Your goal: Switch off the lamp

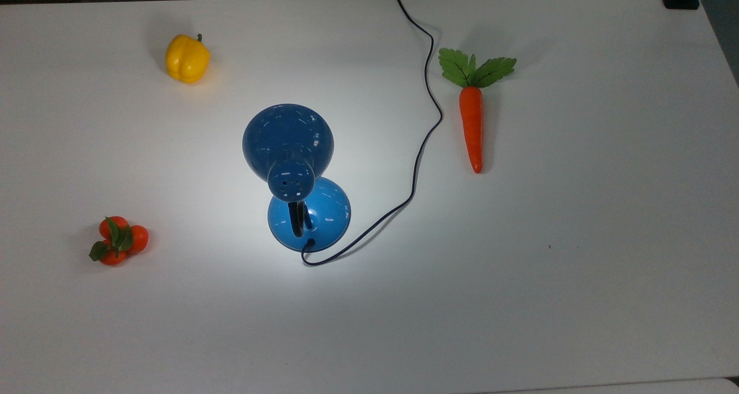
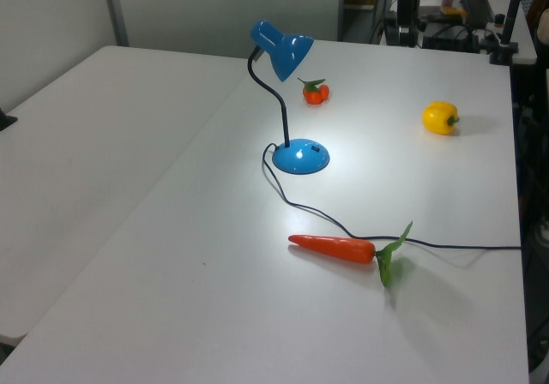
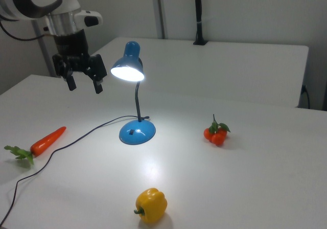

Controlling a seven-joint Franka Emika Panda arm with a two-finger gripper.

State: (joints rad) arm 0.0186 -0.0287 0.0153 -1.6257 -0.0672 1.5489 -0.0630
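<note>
Fingers spread apart, the black two-finger gripper (image 3: pixel 82 79) hangs above the white table (image 1: pixel 577 267), and should descend squarely onto the switch on the lit glossy blue desk lamp (image 3: pixel 134 93) standing mid-table.

Nothing here carries writing that can be read. The lamp (image 1: pixel 297 174) has plain glossy blue on its shade and base, with no brand mark or label to make out in any view, and the switch on its base shows no legible sign. The white table (image 1: pixel 577 267) is bare of print. The carrot (image 1: pixel 471 122), the yellow pepper (image 1: pixel 187 58) and the cluster of small tomatoes (image 1: pixel 118 241) bear no stickers, and the robot's gripper (image 3: pixel 83 83) in the right view shows no lettering.
</note>
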